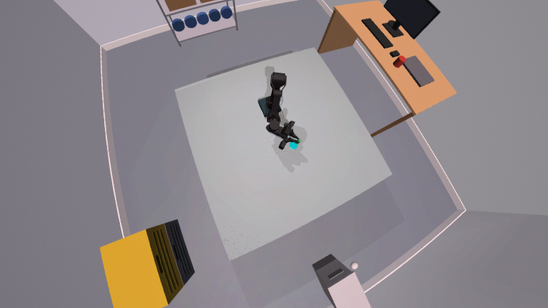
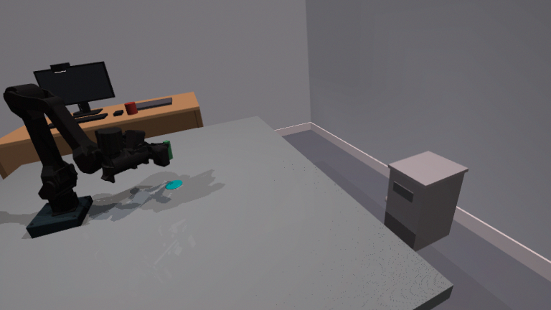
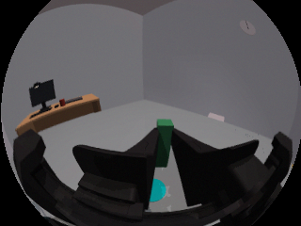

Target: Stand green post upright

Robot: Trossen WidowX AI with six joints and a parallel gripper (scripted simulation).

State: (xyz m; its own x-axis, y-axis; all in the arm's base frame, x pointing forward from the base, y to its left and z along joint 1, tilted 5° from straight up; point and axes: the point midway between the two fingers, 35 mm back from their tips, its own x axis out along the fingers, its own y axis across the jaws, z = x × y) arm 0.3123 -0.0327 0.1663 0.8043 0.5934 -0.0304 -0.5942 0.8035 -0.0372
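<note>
My gripper (image 1: 296,140) (image 2: 166,154) (image 3: 164,131) is shut on the green post (image 1: 299,140) (image 2: 168,148) (image 3: 165,139). The post stands upright between the fingers and hangs clear above the table. The cyan circle (image 1: 293,146) (image 2: 173,184) (image 3: 158,192) is a flat disc on the grey table (image 1: 250,175) (image 2: 264,217), directly below the gripper. In the wrist view the post rises between the two dark fingers and the circle shows beneath them, partly hidden by the fingers.
The arm's base (image 2: 57,217) stands on the table to the left. A wooden desk (image 1: 404,70) (image 2: 170,113) with monitor, keyboard and red cup is beyond the table. A grey cabinet (image 2: 422,196), a yellow box (image 1: 137,268) and a shelf (image 1: 193,1) stand on the floor.
</note>
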